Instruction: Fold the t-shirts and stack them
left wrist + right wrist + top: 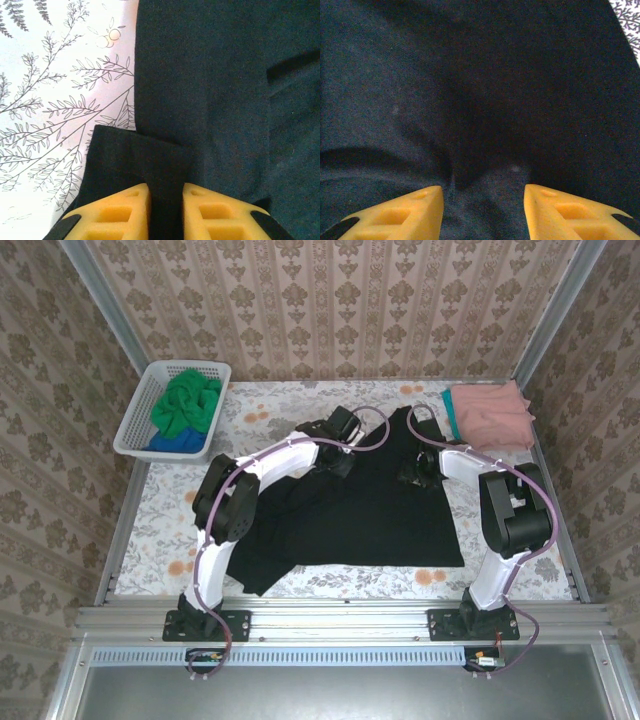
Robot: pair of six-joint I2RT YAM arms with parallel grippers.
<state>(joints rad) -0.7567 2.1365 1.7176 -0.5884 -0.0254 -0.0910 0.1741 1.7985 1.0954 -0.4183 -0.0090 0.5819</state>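
Note:
The black t-shirt (360, 510) lies spread across the middle of the table, with one part hanging toward the front left. My left gripper (338, 462) is at its upper left part, and in the left wrist view this gripper (166, 187) is shut on a raised fold of the black t-shirt (220, 90). My right gripper (413, 472) hovers at the upper right part; its yellow fingers (415, 205) stand open over the black t-shirt (480, 90). The salmon pink t-shirt (492, 415) lies folded at the back right on the teal t-shirt (452, 418).
A white lattice basket (135, 425) at the back left holds the bright green t-shirt (188, 402) on top of the blue t-shirt (175, 443). The floral tablecloth (55, 100) shows beside the black fabric. Patterned walls close in the table on three sides.

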